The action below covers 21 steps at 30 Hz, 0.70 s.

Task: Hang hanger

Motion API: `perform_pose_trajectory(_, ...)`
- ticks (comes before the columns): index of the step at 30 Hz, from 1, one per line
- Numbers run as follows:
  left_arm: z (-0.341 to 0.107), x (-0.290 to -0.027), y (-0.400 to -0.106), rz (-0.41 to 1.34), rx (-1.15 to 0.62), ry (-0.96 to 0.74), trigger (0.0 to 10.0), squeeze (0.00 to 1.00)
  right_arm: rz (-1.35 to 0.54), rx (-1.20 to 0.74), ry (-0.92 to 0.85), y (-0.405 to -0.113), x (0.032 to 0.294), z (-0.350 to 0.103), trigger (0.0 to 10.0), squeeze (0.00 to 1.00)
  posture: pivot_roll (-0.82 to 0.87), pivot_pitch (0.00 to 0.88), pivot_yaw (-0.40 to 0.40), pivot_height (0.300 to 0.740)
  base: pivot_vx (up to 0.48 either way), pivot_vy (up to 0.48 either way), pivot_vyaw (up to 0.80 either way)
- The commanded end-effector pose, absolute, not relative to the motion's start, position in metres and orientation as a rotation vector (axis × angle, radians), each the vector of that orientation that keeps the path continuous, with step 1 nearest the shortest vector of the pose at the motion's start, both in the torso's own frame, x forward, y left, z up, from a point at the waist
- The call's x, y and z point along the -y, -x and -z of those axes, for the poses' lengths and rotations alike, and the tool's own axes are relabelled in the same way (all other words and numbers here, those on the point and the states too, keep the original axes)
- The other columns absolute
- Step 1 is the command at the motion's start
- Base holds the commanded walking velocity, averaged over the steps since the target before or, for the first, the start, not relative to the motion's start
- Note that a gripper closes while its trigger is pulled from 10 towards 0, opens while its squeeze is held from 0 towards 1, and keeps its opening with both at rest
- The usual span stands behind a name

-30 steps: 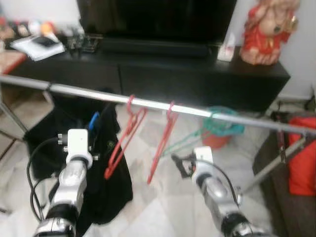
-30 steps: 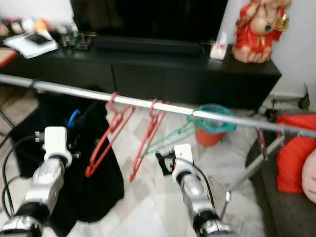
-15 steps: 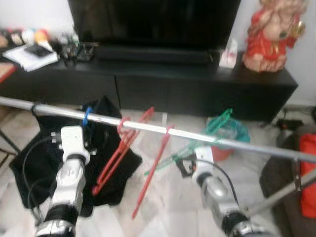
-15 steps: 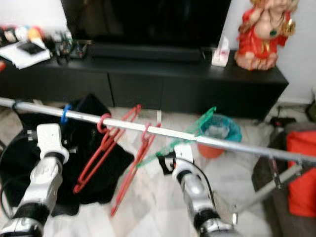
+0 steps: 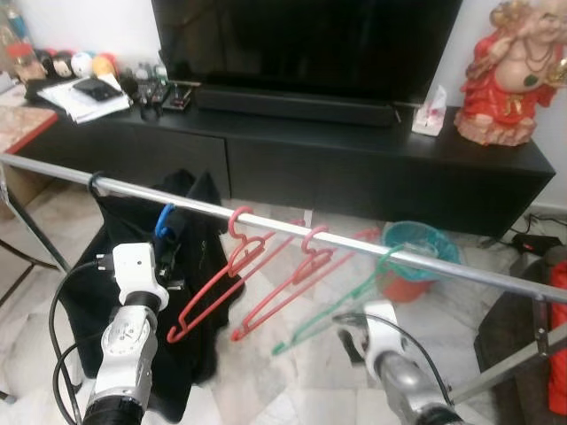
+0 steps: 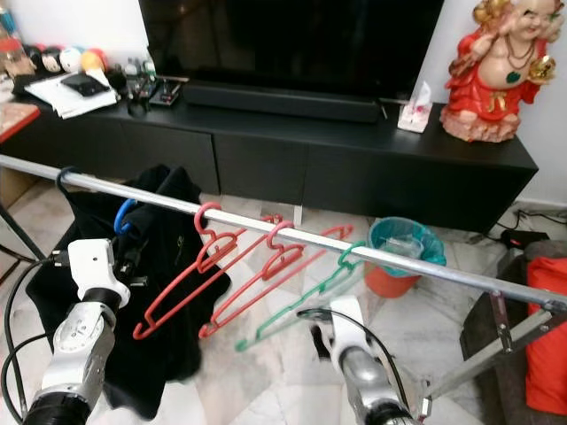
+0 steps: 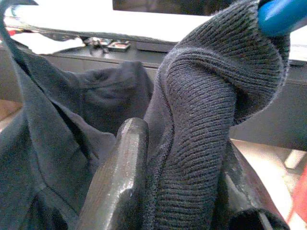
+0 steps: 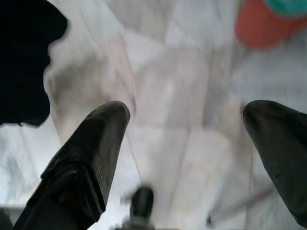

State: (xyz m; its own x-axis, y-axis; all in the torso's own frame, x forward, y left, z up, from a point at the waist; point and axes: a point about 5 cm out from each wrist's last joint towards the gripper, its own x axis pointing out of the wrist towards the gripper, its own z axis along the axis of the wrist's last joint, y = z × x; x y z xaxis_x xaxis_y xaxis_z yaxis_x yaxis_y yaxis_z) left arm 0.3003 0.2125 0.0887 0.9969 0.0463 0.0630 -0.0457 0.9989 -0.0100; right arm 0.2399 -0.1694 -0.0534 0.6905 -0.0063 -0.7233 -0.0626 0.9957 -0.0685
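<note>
A silver clothes rail crosses in front of me. A green hanger hangs on it by its hook, slanting down to the left. Left of it hang two red hangers. A black garment hangs on a blue hanger. My right gripper is open and holds nothing, below the rail and under the green hanger, over the floor. My left gripper grips the black garment, with a fold of knit fabric between its fingers.
Behind the rail stands a long black TV cabinet with a TV and a red figurine. An orange bin with a teal liner sits on the marble floor. The rack's leg and a red cushion are at the right.
The camera has shifted. The green hanger, tilted up near my right gripper before, now hangs from the rail. My right gripper has dropped lower, away from it.
</note>
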Motion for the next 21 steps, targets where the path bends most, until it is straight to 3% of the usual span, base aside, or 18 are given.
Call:
perform_pose_trajectory(1,-0.112,-0.207,-0.310,-0.002,0.154,0.015,10.0,0.00,0.001,-0.843,0.064,-0.236,0.170,0.057,10.0,0.00,-0.06,0.000,-0.012,0.740,0.000,0.000,0.00)
perform_pose_trajectory(8,-0.119,-0.204,-0.322,0.112,0.123,0.076,10.0,0.00,0.025,-0.918,0.040,-0.222,0.166,0.067,10.0,0.00,-0.05,0.000,-0.002,0.740,0.000,0.000,0.00)
perform_pose_trajectory(21,-0.120,-0.183,-0.345,0.299,0.027,0.077,10.0,0.00,0.017,-0.840,-0.041,-0.238,0.145,0.057,10.0,0.00,-0.05,0.000,0.031,0.740,0.000,0.000,0.00)
